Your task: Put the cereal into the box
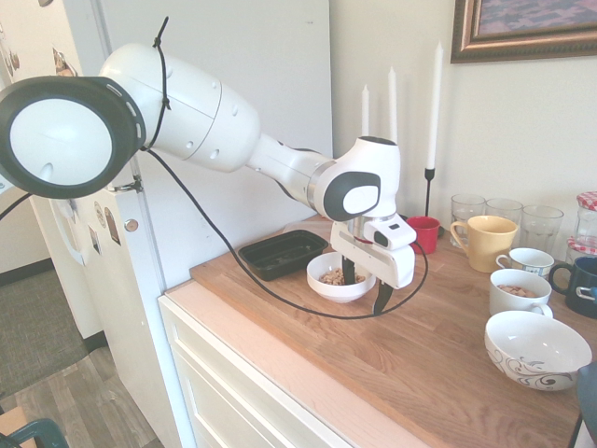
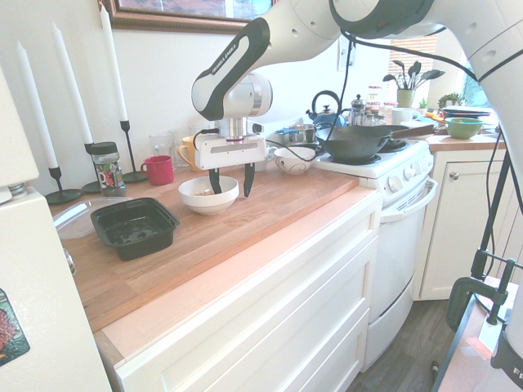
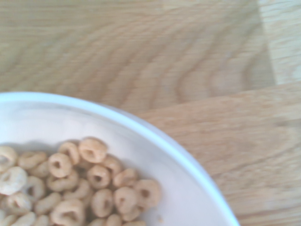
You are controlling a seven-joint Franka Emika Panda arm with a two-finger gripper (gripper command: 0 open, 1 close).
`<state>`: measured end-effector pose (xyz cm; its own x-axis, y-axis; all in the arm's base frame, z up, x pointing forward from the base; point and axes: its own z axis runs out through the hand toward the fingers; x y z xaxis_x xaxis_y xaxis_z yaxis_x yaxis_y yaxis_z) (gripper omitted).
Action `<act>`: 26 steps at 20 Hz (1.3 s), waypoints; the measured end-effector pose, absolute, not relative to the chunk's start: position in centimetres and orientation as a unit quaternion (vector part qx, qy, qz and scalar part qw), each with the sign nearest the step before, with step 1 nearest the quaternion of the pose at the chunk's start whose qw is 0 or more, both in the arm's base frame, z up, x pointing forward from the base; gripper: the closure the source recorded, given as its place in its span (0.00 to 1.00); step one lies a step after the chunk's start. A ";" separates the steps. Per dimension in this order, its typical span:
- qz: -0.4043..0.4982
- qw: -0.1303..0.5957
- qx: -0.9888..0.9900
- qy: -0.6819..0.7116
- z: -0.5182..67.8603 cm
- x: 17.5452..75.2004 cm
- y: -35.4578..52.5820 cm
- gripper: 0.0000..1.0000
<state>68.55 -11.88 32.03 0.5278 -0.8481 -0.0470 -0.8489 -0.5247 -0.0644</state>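
Second exterior view, red cup (image 2: 158, 169) & candles (image 2: 114, 77) behind white bowl (image 2: 207, 196), box (image 2: 135, 225) beside.

The wrist view's edge cuts off the white bowl (image 3: 188, 188) and the cereal (image 3: 84, 183).

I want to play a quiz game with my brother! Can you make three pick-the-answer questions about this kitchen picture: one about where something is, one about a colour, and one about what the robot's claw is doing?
1. Where is the cereal?
A. in the white bowl
B. in the black box
C. on the stove

2. What colour is the mug near the candlesticks?
A. blue
B. red
C. green

3. How is the gripper?
A. shut on a spoon
B. shut on the bowl
C. open, holding nothing

Answers: 1 A, the wrist view shows the rings inside the white rim. 2 B, it is plainly red. 3 C, its fingers stand apart over the bowl's rim.
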 end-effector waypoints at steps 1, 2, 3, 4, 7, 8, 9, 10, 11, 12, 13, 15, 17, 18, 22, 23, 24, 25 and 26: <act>0.006 0.045 -0.873 0.486 32.0 68.6 -11.8 1.00; 0.007 0.048 -0.872 0.486 31.9 68.6 -11.8 1.00; 0.008 0.052 -0.872 0.487 31.9 68.6 -11.7 1.00; 0.009 0.056 -0.871 0.488 31.9 68.6 -11.7 1.00; 0.014 0.070 -0.869 0.489 31.8 68.5 -11.6 1.00; 0.015 0.075 -0.868 0.490 31.7 68.5 -11.6 1.00; 0.017 0.079 -0.868 0.491 31.7 68.5 -11.5 1.00; 0.018 0.082 -0.867 0.491 31.7 68.5 -11.5 1.00; 0.018 0.084 -0.867 0.491 31.7 68.5 -11.4 1.00; 0.018 0.086 -0.867 0.491 31.7 68.5 -11.4 1.00; 0.018 0.088 -0.866 0.492 31.7 68.5 -11.4 1.00; 0.018 0.092 -0.865 0.493 31.8 68.5 -11.3 1.00; 0.018 0.094 -0.865 0.492 31.8 68.5 -11.1 1.00; 0.018 0.094 -0.866 0.491 31.8 68.5 -11.0 1.00; 0.018 0.094 -0.867 0.490 31.9 68.6 -10.7 1.00; 0.017 0.094 -0.867 0.489 31.9 68.6 -10.7 1.00; 0.017 0.094 -0.867 0.488 31.9 68.6 -10.6 1.00; 0.016 0.093 -0.868 0.487 32.0 68.6 -10.5 1.00; 0.015 0.091 -0.869 0.486 32.1 68.6 -10.4 1.00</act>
<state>68.62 -10.42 32.11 0.5280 -0.8414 -0.1152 -0.8469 -0.5118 -0.1442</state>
